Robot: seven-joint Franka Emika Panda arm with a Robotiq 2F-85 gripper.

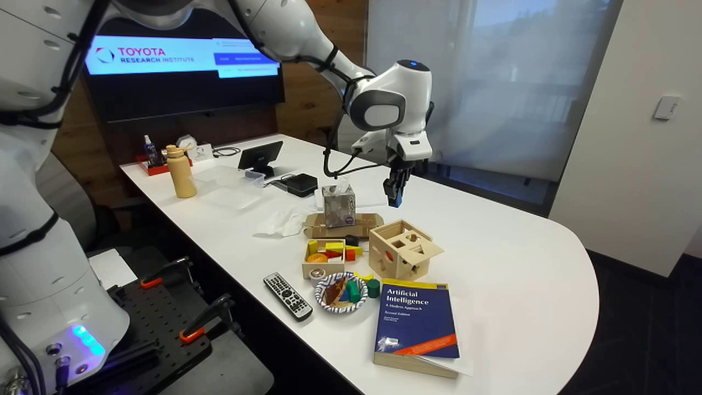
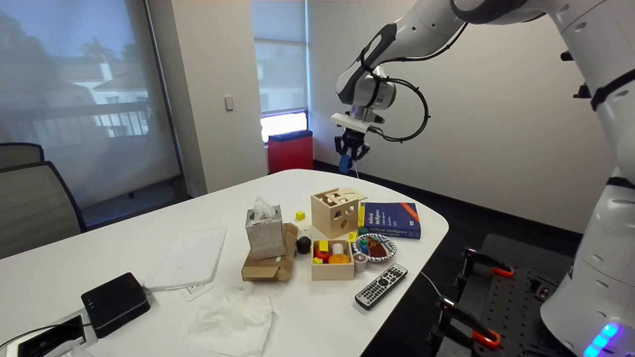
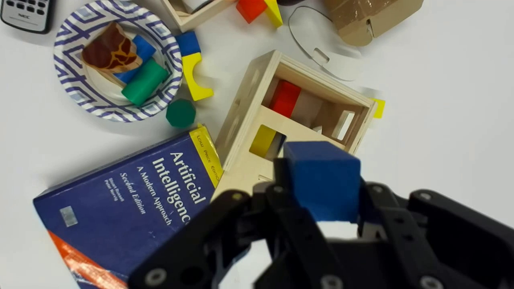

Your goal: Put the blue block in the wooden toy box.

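Observation:
My gripper (image 1: 394,193) is shut on the blue block (image 1: 397,199) and holds it in the air above the table. In an exterior view the gripper (image 2: 351,148) and blue block (image 2: 345,163) show above the wooden toy box (image 2: 330,218). The pale wooden toy box (image 1: 403,252) stands on the table with cut-out holes and its lid slid partly off. In the wrist view the blue block (image 3: 325,184) between the fingers covers part of the lid (image 3: 247,170). The box's open part shows a red block (image 3: 286,98) inside; yellow shows through a lid hole.
A blue book (image 1: 417,323) lies beside the box, near its lid. A patterned bowl (image 1: 341,308), a small wooden tray (image 1: 323,270) of blocks, and a remote (image 1: 288,296) stand nearby. A tissue box (image 1: 339,207) stands on cardboard. A yellow block (image 2: 300,215) lies by the box.

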